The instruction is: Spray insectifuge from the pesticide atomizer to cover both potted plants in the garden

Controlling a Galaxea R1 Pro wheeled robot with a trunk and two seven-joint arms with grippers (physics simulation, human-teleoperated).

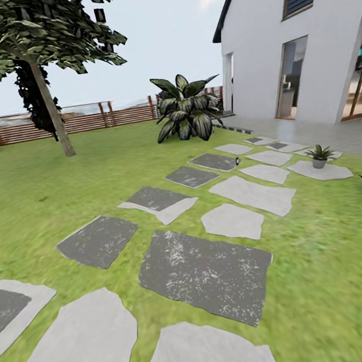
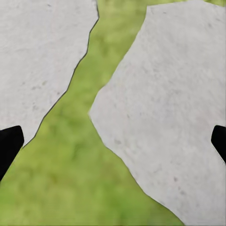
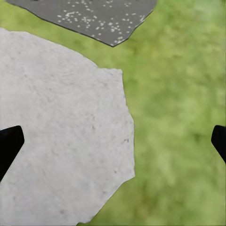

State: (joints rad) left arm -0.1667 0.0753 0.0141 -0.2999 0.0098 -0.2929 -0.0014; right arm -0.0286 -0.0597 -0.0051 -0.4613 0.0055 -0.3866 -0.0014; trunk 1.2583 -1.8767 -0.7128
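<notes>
Potted plant (image 1: 319,156) on far stepping stone (image 1: 320,170).

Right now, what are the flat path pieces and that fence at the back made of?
The stepping stones look like rough matte stone: irregular grey slabs, some dark and speckled white. The fence looks like brown wood, from its horizontal slats and upright posts. Since this is a simulator render, both are only how they look.

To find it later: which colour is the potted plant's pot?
Grey, best seen in the head view: potted plant.
</notes>
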